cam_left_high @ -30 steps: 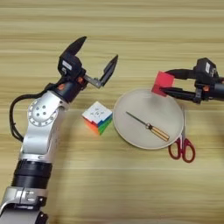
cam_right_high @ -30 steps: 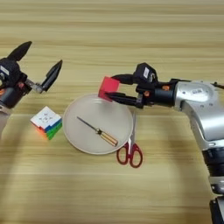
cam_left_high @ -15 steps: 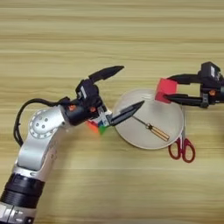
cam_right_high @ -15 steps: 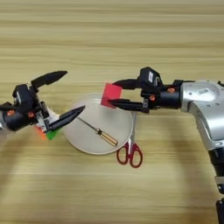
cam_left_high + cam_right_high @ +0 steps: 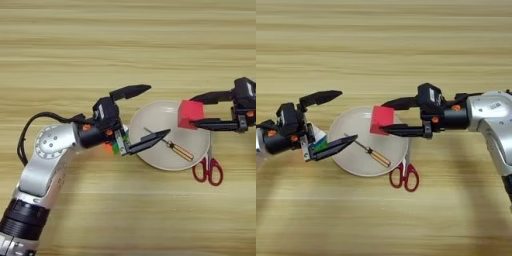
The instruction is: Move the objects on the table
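My right gripper [image 5: 384,119] is shut on the plain red cube [image 5: 190,114], holding it over the far right part of the round plate [image 5: 155,156]. The puzzle cube [image 5: 317,143] lies on the table just left of the plate, showing white and green; in the left eye view it is mostly hidden behind my left hand. My left gripper [image 5: 156,111] is open wide, with the puzzle cube down by the roots of its fingers. Its lower finger [image 5: 150,141] reaches over the plate's left rim.
A wooden-handled screwdriver [image 5: 173,146] lies slantwise in the beige plate. Red-handled scissors [image 5: 404,175] lie on the table against the plate's near right rim. Bare wooden table [image 5: 125,45] stretches beyond the plate and along the near side.
My left gripper has swung from the far left down and right to the puzzle cube, staying open. My right gripper has brought the red cube nearer, over the plate.
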Motion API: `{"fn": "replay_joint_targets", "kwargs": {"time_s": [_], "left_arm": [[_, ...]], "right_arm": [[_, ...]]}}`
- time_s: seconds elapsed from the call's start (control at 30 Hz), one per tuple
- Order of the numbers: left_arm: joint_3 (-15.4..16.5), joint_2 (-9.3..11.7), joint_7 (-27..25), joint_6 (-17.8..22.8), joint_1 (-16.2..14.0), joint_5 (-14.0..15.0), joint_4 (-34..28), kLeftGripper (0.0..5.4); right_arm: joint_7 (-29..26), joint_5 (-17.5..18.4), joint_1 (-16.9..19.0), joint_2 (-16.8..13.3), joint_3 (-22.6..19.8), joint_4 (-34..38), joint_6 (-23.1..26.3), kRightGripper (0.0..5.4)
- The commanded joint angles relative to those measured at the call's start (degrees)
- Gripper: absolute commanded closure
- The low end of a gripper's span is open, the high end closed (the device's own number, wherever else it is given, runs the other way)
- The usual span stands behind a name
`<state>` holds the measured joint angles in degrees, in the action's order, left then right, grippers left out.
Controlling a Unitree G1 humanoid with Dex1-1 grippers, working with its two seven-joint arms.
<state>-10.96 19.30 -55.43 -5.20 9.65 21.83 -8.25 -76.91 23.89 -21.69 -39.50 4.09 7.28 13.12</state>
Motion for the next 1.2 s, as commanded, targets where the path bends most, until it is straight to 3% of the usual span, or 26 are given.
{"fn": "replay_joint_targets", "kwargs": {"time_s": [0.03, 1.2], "left_arm": [[-0.72, 0.86, -0.19, 0.72, -0.18, -0.9, -0.72, 0.0], [-3.41, 2.33, -3.43, 2.77, 0.04, -0.76, -1.08, 0.0]], "right_arm": [[-0.67, 2.18, 0.5, -0.85, -0.05, 3.07, 1.36, 3.08], [1.27, 3.91, -1.67, 1.2, 3.46, 6.98, 3.13, 3.08]]}}
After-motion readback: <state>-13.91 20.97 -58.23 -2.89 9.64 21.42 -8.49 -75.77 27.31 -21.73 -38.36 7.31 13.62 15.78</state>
